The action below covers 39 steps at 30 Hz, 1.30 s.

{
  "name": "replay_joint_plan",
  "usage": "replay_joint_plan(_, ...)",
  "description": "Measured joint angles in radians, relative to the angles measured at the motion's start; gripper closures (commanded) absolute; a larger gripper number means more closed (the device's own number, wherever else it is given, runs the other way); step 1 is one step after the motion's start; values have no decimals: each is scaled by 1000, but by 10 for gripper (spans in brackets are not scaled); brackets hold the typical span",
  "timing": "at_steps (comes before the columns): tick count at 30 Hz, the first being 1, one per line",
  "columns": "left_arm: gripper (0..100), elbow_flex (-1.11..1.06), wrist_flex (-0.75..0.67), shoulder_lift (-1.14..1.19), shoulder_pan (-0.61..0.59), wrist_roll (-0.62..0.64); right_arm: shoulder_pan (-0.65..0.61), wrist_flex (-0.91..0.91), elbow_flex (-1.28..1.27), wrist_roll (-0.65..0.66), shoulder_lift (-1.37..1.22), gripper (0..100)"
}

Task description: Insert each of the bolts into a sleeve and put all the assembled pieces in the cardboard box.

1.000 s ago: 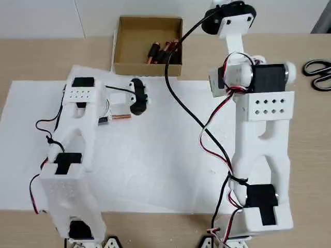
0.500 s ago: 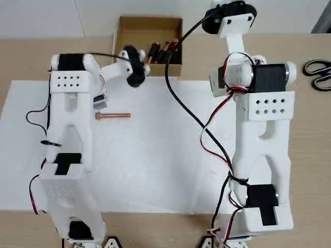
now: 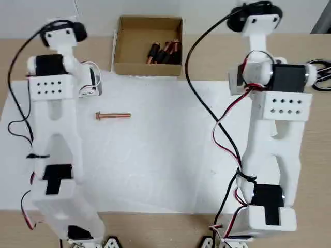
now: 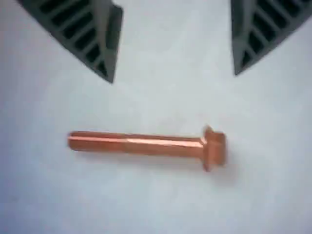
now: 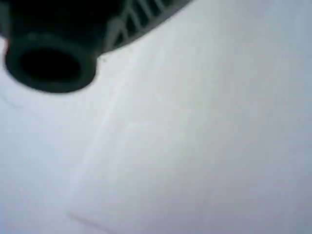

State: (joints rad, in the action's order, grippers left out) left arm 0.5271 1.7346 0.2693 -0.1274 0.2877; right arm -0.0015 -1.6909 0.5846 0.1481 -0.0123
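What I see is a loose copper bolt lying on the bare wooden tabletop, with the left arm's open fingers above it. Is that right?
Not quite. The bolt lies on the white sheet, not on bare wood, as the high view shows. The rest holds: the left arm's fingers are open above it, not touching it.

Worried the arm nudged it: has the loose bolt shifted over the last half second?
No. The bolt lies just as before, equally far from the cardboard box in the high view.
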Motion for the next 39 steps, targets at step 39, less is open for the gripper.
replay_joint_plan(39,994,-121,-321,430,21,990,-5,-15,0,0,0,991)
